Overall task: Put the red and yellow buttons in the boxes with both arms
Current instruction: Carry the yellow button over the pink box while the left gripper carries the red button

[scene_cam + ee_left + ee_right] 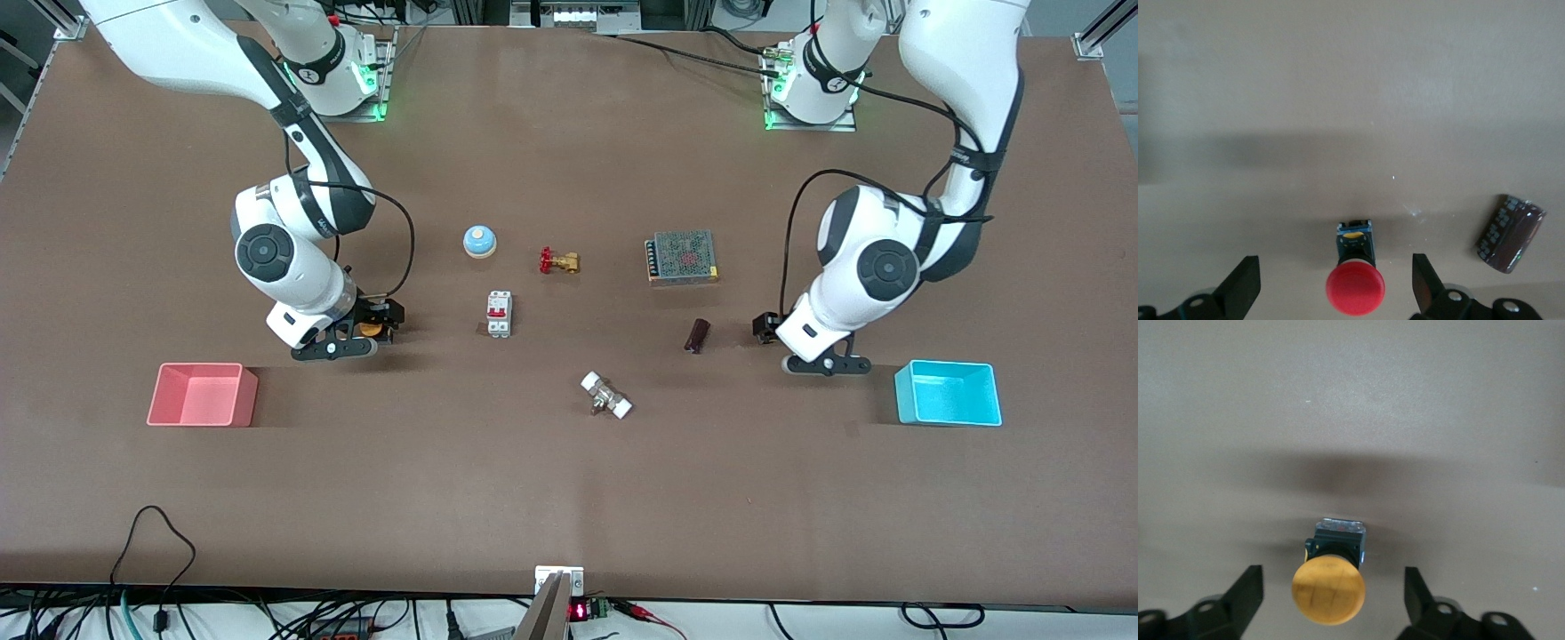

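Observation:
The red button [1355, 288] stands on the table with its cap between my left gripper's [1335, 280] open fingers [1245, 285], which do not touch it. In the front view the left gripper [766, 331] hides it. The orange-yellow button [1328, 590] stands between my right gripper's [1333, 587] open fingers [1418, 592], also untouched. It shows in the front view [370, 331] under the right gripper [378, 318]. The pink box [200, 418] sits near the right gripper, nearer the front camera. The cyan box [947, 418] sits likewise near the left gripper. Both boxes are empty.
A dark cylinder [697, 335] lies beside the left gripper and shows in the left wrist view [1510, 233]. A blue bell [479, 241], a brass valve [559, 261], a grey mesh-topped box [682, 257], a white breaker [499, 314] and a white fitting [606, 396] lie mid-table.

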You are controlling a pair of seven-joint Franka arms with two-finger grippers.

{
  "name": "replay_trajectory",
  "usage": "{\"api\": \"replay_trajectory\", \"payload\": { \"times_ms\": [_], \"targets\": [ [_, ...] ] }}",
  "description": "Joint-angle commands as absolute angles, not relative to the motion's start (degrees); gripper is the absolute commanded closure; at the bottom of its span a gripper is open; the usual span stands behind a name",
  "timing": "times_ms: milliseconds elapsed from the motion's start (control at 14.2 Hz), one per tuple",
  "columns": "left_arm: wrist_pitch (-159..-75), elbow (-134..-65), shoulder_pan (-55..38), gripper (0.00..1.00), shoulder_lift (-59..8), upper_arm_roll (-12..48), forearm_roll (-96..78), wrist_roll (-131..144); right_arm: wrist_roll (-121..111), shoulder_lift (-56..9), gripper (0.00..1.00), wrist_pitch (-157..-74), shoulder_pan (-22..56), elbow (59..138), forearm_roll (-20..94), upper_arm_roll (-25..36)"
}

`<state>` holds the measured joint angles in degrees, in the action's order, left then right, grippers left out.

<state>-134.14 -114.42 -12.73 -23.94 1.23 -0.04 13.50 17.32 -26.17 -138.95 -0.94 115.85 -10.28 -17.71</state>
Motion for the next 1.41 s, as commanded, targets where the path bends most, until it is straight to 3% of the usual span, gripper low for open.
{"api": "replay_trajectory", "payload": {
  "times_ms": [0,141,211,352,493,563,775,986,1127,1338],
  "targets": [
    [-139.20,-117.32,-13.88,0.00,-24.60,0.79,-0.44,14.68,17.93,-26.10,0.52,-139.66,-0.88,116.19,-11.43,-18.02],
    [-144.55,-120.57,-13.97,0.00,-24.87,0.79,-0.44,16.43,17.93,-26.10,0.69,-139.66,-0.97,116.19,-11.43,-17.93],
    [-146.84,-122.06,-14.06,0.00,-25.13,0.79,-0.44,16.78,17.93,-26.10,0.72,-139.66,-0.88,116.19,-11.43,-18.02],
    [-151.07,-123.22,-14.06,0.10,-26.36,0.79,-0.44,16.79,17.93,-26.02,0.76,-139.57,-0.97,116.19,-11.43,-17.93],
    [-151.52,-123.14,-14.50,0.10,-26.98,0.79,-0.44,17.05,17.58,-25.67,0.76,-139.48,-0.97,115.58,-11.34,-18.02],
    [-151.52,-123.05,-14.85,0.16,-26.98,0.79,-0.44,16.96,17.06,-24.62,0.76,-138.35,-1.23,114.53,-11.34,-17.93],
    [-151.52,-123.05,-14.77,0.58,-27.16,0.79,-0.44,16.35,15.30,-19.44,0.76,-126.17,-2.98,108.39,-10.46,-17.93],
    [-151.09,-123.05,-14.59,0.86,-26.90,0.79,-0.44,16.35,7.50,-16.44,0.76,-118.15,-6.31,102.41,-9.93,-17.41],
    [-150.65,-122.96,-13.98,0.86,-25.50,0.62,-0.44,16.26,0.30,-16.17,0.76,-116.63,-8.08,99.94,-6.18,-14.35],
    [-142.41,-119.46,-12.49,0.85,-21.98,-0.35,-0.44,13.55,-11.84,-17.48,0.76,-117.16,-10.28,97.21,-1.23,-9.15]
  ]
}}
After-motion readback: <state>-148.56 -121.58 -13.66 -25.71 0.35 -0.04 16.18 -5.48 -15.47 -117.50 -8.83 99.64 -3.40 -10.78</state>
